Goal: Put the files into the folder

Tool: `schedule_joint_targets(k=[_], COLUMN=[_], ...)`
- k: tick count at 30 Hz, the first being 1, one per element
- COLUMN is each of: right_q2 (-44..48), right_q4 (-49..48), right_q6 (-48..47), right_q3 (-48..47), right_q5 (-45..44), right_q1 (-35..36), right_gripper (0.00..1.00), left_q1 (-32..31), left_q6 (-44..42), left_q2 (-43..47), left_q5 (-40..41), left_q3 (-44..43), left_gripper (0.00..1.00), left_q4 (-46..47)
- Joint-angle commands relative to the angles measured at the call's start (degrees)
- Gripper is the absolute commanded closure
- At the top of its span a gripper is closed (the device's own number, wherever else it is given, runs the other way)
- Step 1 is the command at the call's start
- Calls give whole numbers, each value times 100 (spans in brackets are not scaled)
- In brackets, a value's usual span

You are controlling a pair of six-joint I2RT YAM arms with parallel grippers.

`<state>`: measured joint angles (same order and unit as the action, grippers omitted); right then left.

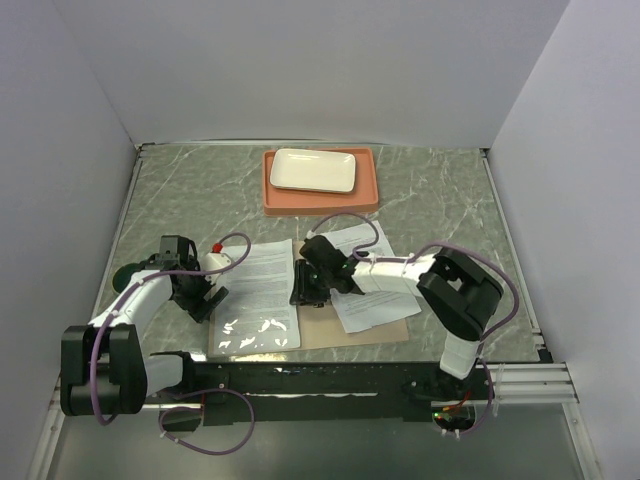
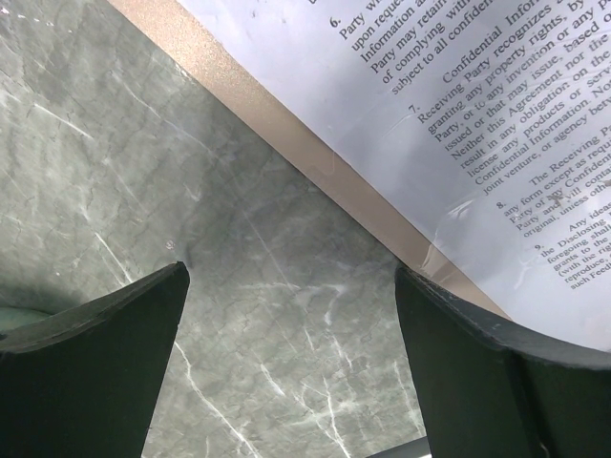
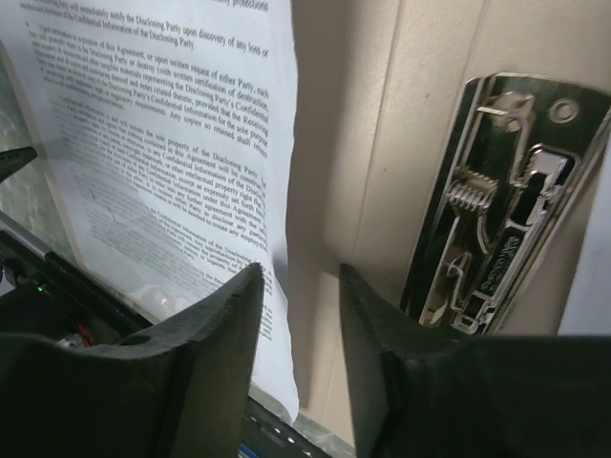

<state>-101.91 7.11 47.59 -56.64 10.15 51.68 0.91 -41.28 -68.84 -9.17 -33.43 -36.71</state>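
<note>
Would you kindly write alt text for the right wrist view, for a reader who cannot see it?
The right gripper hovers, fingers slightly apart, over the open folder, at the edge of a printed sheet. The folder's metal spring clip lies to the right.

Two printed sheets [image 1: 262, 275] [image 1: 375, 305], one folder [image 1: 340, 333], one orange tray [image 1: 270, 197] (holding one white plate [image 1: 313, 170])

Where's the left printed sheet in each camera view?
Top external: left sheet, left of centre.
Left wrist: upper right, over the folder edge.
Right wrist: left half, clip to its right.
Shared landmark: the tan folder under it.
</note>
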Motion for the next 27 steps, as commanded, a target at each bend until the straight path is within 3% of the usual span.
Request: schedule_joint_targets(k=[1, 13, 27], right_q2=[172, -57, -321], right_q4=[-167, -35, 228], right_q6=[-66, 74, 127], right_q3=[22, -241, -532], right_q5=[-5, -110, -75], right_q1=[175, 343, 404], right_gripper=[65, 100, 100], left_q1=[-20, -20, -20], left_q6=[-30, -21, 76], left_q2=[90, 134, 143], left_q5=[-24, -67, -269], left_q3=[12, 21, -260], left_gripper=[4, 4, 4], left_q4=[-3, -20, -187])
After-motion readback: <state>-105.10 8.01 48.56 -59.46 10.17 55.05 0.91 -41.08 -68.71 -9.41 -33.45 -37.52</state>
